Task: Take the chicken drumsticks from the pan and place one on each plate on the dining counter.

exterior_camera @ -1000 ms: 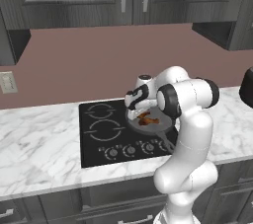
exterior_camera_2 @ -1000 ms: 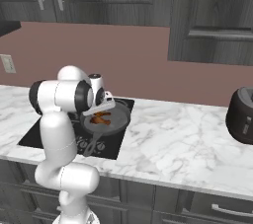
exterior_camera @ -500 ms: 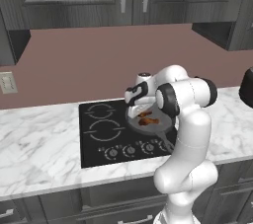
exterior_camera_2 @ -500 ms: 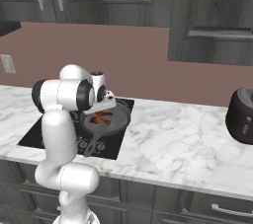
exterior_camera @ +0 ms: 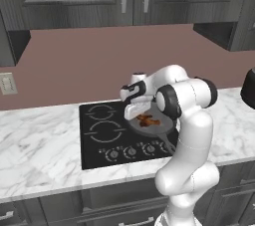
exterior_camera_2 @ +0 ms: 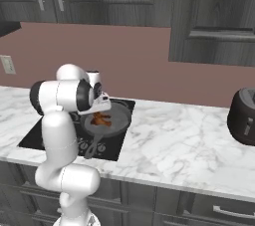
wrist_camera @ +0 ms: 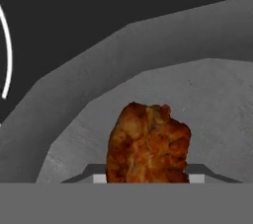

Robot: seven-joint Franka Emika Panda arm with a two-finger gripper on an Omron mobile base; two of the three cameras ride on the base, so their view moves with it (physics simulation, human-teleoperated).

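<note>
Gripper (exterior_camera: 141, 115) lowered into the pan (exterior_camera: 160, 126) on the cooktop (exterior_camera: 102, 133), jaws part-closed either side of a chicken drumstick (wrist_camera: 147, 144); whether they grip it yet cannot be told. The low approach suits lifting it out.

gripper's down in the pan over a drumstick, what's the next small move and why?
Probably finish closing, then lift straight up. In the hand view the drumstick sits between the fingertips, inside the pan; the gripper is low over it, and a firm grip isn't evident yet.
</note>
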